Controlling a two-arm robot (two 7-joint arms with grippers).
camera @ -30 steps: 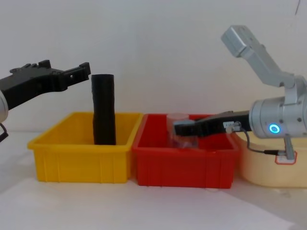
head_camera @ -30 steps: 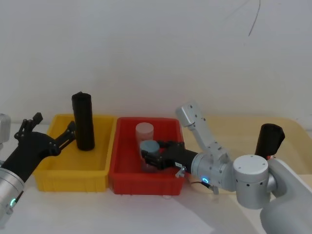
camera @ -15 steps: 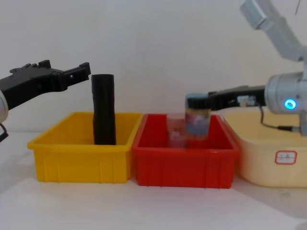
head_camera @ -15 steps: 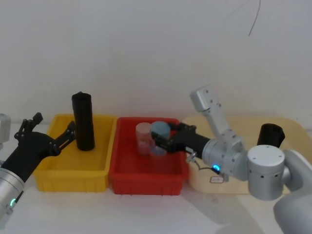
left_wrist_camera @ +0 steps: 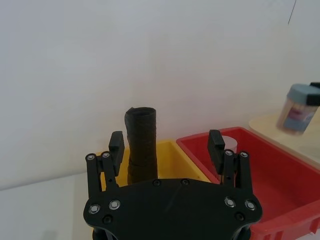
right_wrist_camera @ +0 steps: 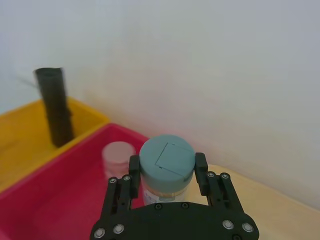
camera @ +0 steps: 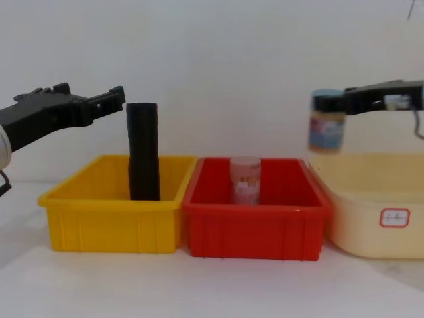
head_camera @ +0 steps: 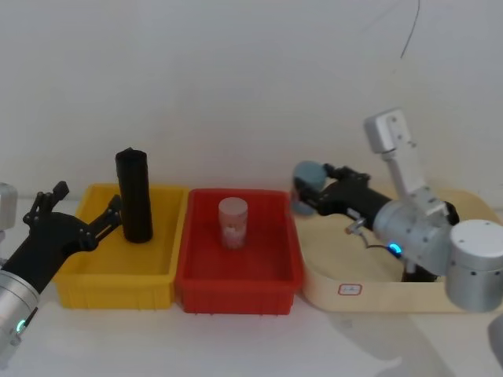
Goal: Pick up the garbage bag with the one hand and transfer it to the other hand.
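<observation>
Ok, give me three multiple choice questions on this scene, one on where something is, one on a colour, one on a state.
1. Where does the black roll stand?
A. in the yellow bin
B. in the red bin
C. in the cream tray

2. What colour is the lid of the jar held by the right end effector?
A. red
B. grey-blue
C. yellow

3. What state is the left end effector in?
A. shut on the roll
B. shut on a jar
C. open, holding nothing

Answers: 1 A, the roll stands upright inside the yellow bin in the head and chest views. 2 B, the right wrist view shows a grey-blue lid between the fingers. 3 C, the left wrist view shows its fingers spread, the roll beyond them.
</observation>
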